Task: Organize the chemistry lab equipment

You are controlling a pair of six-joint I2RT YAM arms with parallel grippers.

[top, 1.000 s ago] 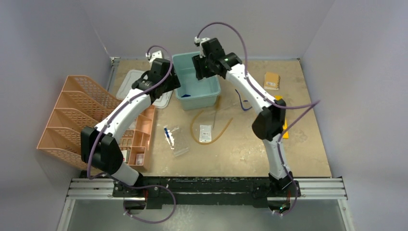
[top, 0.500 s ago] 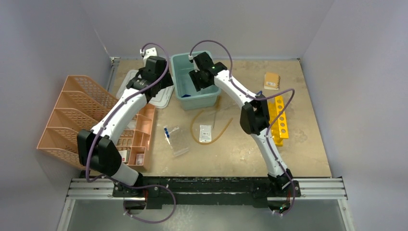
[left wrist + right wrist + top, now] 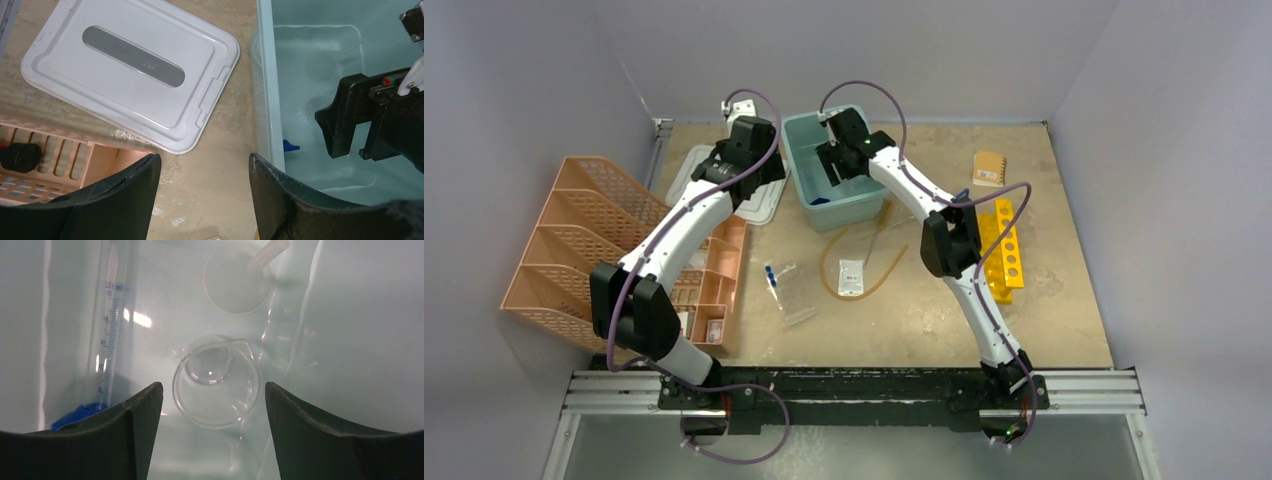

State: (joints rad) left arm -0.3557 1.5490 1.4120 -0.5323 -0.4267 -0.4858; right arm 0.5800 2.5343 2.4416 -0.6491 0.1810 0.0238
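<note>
Hovering above a clear glass beaker (image 3: 216, 402) in a teal plastic bin (image 3: 350, 315), right end effector (image 3: 212, 390) gapes; left end effector (image 3: 203, 160) gapes too.

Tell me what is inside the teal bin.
A blue-based measuring cylinder, a clear beaker and a round dish sit in the bin. The open right gripper is over its middle.

The pale teal plastic tub (image 3: 360, 315) looked smooth and glossy; the clear glass beaker (image 3: 217, 390) gleamed; the white plastic lid (image 3: 130, 75) was satin-smooth.
</note>
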